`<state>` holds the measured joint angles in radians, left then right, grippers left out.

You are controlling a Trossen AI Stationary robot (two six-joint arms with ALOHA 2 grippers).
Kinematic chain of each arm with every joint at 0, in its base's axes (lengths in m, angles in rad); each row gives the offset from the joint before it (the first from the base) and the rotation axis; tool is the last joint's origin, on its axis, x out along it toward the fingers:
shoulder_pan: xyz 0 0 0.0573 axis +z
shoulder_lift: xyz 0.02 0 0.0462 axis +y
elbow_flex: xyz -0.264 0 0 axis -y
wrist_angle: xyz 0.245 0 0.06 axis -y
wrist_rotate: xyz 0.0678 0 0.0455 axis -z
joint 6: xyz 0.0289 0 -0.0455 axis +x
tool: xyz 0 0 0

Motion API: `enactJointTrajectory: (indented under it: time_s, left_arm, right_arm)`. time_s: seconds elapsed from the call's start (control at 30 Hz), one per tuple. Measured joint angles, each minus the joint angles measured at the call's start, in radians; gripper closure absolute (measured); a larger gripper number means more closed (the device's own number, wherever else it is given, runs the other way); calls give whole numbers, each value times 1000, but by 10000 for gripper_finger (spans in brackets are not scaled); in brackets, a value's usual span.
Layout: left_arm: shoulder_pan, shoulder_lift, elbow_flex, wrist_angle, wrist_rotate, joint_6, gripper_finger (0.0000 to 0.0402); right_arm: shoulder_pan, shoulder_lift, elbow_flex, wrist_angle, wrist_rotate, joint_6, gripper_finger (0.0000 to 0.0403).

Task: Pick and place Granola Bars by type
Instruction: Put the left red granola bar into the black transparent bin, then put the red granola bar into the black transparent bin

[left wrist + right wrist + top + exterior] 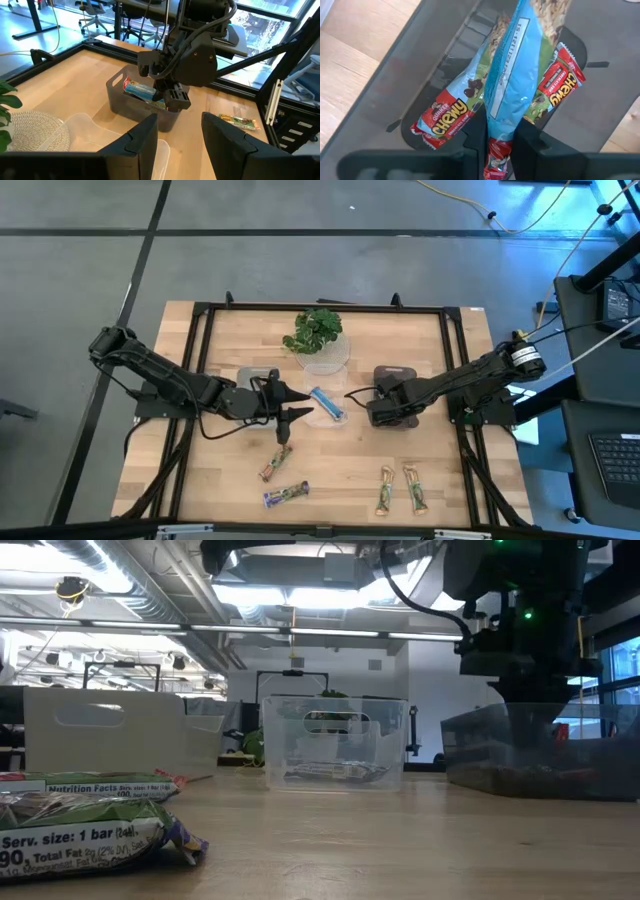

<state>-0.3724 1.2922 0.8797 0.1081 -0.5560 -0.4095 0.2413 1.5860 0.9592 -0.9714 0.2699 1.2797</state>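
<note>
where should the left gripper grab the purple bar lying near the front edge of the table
Across its narrow width, near the middle, coming straight down. The purple bar lies flat and alone on the table, long axis nearly left-right, so the left gripper, now open, would likely close over its long edges.

Grey floor [300, 260] surrounds the table; ceiling lights [300, 595] glow over office chairs [90, 22].

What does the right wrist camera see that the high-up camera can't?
Only the right wrist view shows what lies in the dark bin: two red Quaker Chewy bars and a blue-wrapped bar between the right gripper fingers. Only the high view shows the plant, the left gripper open over the table, and four loose bars. Both show the dark bin and the right gripper.
</note>
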Motion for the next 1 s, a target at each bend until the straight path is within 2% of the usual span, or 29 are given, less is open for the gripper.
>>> enactJointTrajectory:
  time_s: [0.17,0.4,0.57,0.67,0.83,1.0]
  left_arm:
    - [0,0,0,0,20,0,253]
    - [0,0,0,0,62,2,253]
    - [0,0,0,0,63,3,252]
    - [0,0,0,-1,64,4,252]
    - [0,0,0,-1,64,3,254]
    - [0,0,0,-1,64,3,250]
  right_arm:
    - [0,0,0,-6,0,-4,319]
    - [0,-11,0,-42,0,-5,256]
    - [0,-72,8,-108,0,-5,224]
    - [2,-132,35,-146,0,-9,218]
    - [3,-239,59,-151,-29,-110,218]
    - [37,-325,60,-115,-59,-107,218]
